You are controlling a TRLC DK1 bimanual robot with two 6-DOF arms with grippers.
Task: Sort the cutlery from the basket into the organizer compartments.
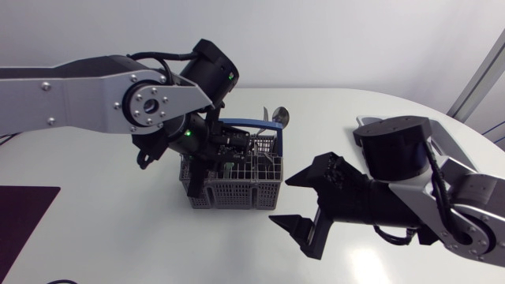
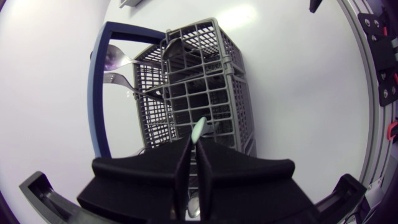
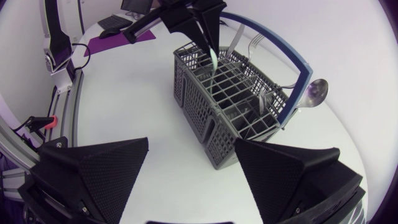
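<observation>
The grey basket [image 1: 237, 185] sits mid-worktop [image 1: 118, 233], with a spoon [image 1: 282, 118] poking out past its blue handle. The left pincer [image 2: 193, 149] hangs right over it, clamped on a pale green utensil tip [image 2: 198, 129]. The right pincer [image 1: 282, 199] sits just beside the basket, fingers wide apart.

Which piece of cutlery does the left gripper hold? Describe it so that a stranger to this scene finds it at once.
Find the grey basket with the blue handle in the middle of the table. Over it the left gripper is shut on a thin, pale green piece. It alone is green; the spoon and the fork leaning by the handle are bare shiny metal.
</observation>
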